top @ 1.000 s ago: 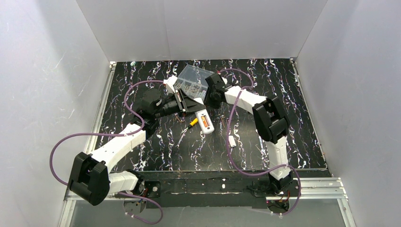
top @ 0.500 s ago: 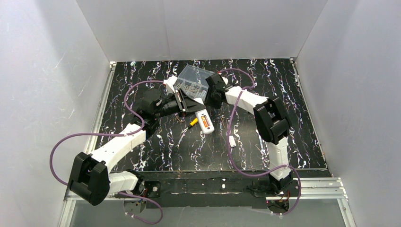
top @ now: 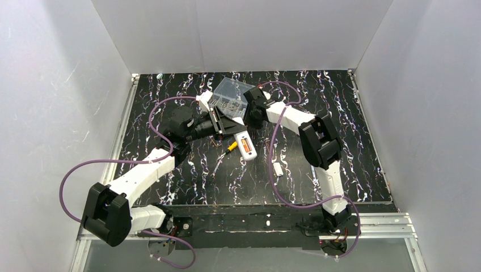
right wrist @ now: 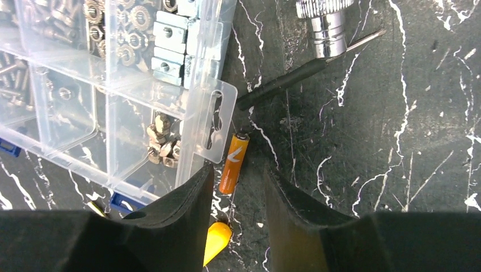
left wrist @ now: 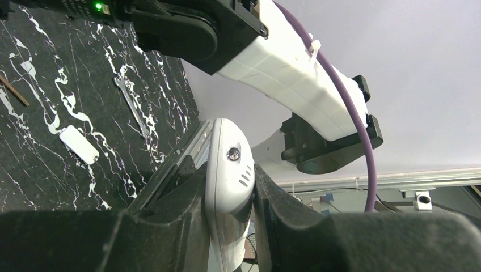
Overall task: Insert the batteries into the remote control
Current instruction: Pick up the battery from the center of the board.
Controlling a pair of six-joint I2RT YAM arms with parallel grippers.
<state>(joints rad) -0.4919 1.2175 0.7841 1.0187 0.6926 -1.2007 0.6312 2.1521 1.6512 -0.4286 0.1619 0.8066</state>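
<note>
My left gripper (top: 232,131) is shut on one end of the white remote control (top: 245,145), which reaches out over the table with an orange battery (top: 246,148) showing in its open back. In the left wrist view the remote control (left wrist: 228,170) stands edge-on, pinched between both fingers. Another orange battery (right wrist: 232,162) lies on the black table beside the tab of the clear box. My right gripper (right wrist: 238,173) hovers just above that battery, jaws open on either side of its near end and not touching it. In the top view the right gripper (top: 248,119) sits at the box's near corner.
The clear compartmented box (right wrist: 113,85) of nuts and screws lies left of the right gripper. A yellow screwdriver handle (right wrist: 215,241) pokes in below the jaws. A black rod (right wrist: 300,76) and a knurled silver piece (right wrist: 323,22) lie beyond. A small white plate (top: 278,168) lies nearer the bases.
The right arm's elbow has swung a little to the left and its wrist has edged toward the box corner. The left arm and the remote control have not moved.
</note>
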